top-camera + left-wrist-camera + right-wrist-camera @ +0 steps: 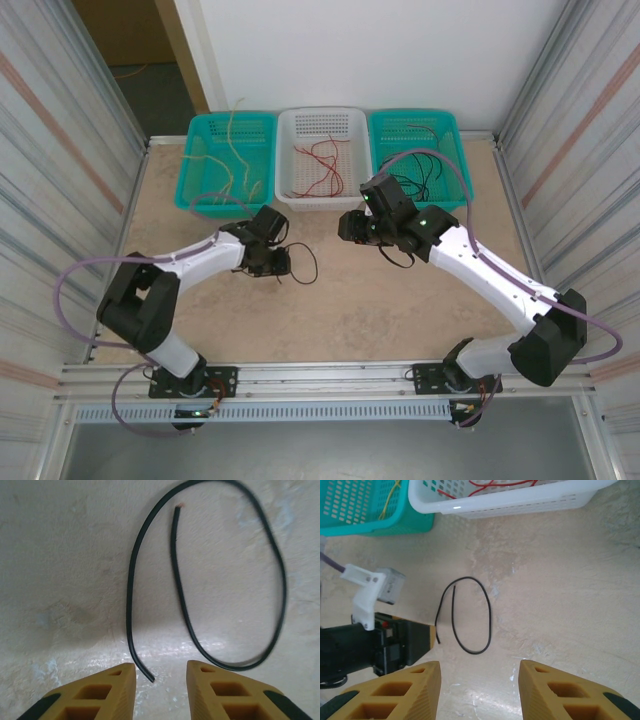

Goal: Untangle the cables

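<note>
Left gripper (160, 669) parted, empty | black cable (128, 595) looped free on table (560, 605), one end at its tips | right gripper (480, 667) open, empty | I judge it separated, due for the black-cable basket (415, 113).

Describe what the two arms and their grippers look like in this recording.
The left arm and right arm share white link shells and chunky black joint housings. A lilac hose loops along each. Small green lights glow near the right arm's wrist. The left gripper and right gripper have yellow-orange wedge-shaped fingers with cut-out pockets and black patches.
</note>
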Robot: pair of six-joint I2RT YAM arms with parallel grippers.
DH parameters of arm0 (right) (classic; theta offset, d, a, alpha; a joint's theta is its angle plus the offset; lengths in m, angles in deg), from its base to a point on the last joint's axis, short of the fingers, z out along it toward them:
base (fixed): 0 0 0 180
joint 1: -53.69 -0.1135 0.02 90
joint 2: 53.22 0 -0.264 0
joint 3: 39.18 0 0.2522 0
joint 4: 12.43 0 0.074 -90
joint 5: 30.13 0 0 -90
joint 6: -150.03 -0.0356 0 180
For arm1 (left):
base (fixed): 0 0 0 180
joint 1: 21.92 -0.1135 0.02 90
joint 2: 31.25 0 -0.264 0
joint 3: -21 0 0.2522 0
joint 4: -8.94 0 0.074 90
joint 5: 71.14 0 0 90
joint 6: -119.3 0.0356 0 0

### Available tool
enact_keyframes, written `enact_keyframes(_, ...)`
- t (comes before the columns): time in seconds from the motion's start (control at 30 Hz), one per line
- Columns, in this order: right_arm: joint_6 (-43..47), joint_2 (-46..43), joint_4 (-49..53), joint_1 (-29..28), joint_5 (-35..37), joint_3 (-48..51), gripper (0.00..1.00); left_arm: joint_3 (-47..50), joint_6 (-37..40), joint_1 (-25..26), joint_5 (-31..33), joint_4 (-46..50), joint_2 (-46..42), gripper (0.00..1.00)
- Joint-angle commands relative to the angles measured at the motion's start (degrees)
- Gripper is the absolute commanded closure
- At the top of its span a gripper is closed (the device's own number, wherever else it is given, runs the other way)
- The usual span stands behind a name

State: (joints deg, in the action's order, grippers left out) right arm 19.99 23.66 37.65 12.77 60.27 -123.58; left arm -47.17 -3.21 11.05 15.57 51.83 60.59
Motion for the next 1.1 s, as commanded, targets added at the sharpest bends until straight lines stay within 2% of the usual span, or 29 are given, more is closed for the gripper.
enact_keyframes(0.0, 0.46, -1.19, 1.24, -0.44, 0.74, -0.80, 0.56, -0.38, -1.13, -0.28, 1.71, 0.59, 2.03, 0.63)
enact_keyframes(0.1, 0.49, -1.36, 1.21, -0.39, 0.81, -0.82, 0.56, -0.95, -1.33, -0.35, 3.16, 0.78, 3.68, 0.61)
enact_keyframes(0.27, 0.23, -1.85, 1.35, -0.36, 0.83, -0.26, 0.55, -2.40, -1.85, -0.36, 5.52, 2.57, 6.86, 0.67)
enact_keyframes(0.4, -0.03, -2.73, 1.36, -0.39, 0.99, 0.10, 0.55, -2.63, -1.94, -1.06, 4.35, 2.51, 9.03, 0.76)
enact_keyframes(0.53, 0.35, -3.55, 2.07, -0.33, 1.91, -0.59, 0.55, -2.55, -1.61, -1.16, 3.42, 1.59, 8.37, 0.99)
enact_keyframes(0.63, 1.34, -3.97, 2.74, 0.93, 3.16, -2.23, 0.54, -1.56, -1.50, -1.22, 2.52, 0.10, 5.88, 1.00)
enact_keyframes(0.83, 5.17, 0.34, 3.18, 12.54, 1.06, -9.54, 0.52, -0.65, 0.65, 1.38, 1.86, -1.91, -5.11, 1.00)
enact_keyframes(1.07, 7.89, 16.52, 1.93, 25.84, -2.19, -23.19, 0.52, -1.93, 1.81, 3.72, 2.67, -1.50, -19.32, 1.00)
